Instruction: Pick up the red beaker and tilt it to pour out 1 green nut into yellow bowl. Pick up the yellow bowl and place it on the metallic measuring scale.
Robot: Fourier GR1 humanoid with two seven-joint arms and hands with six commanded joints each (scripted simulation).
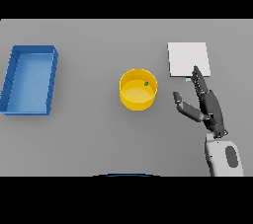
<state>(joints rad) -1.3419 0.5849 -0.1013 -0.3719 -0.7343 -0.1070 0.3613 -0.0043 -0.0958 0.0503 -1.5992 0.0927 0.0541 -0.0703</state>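
- The right hand (206,103) hovers with fingers spread, holding nothing, fingertips near the white scale (188,58).
- Just left of it stands the yellow bowl (139,89), a green nut (146,84) already inside (no red beaker visible).
- Pouring looks done; next, grasp the bowl's rim and lift it onto the scale.
- A blue tray (29,80) sits far left.

The bowl (138,90) stands near the middle of the table (99,134), with a nut (146,84) lying inside it toward its far right wall. Well off to its left sits the tray (29,80), close to the table's left edge, while the scale (188,58) lies to the bowl's right and a little farther back. The right hand (206,104) is right of the bowl and nearer than the scale, its straight fingertips reaching over the scale's near edge.
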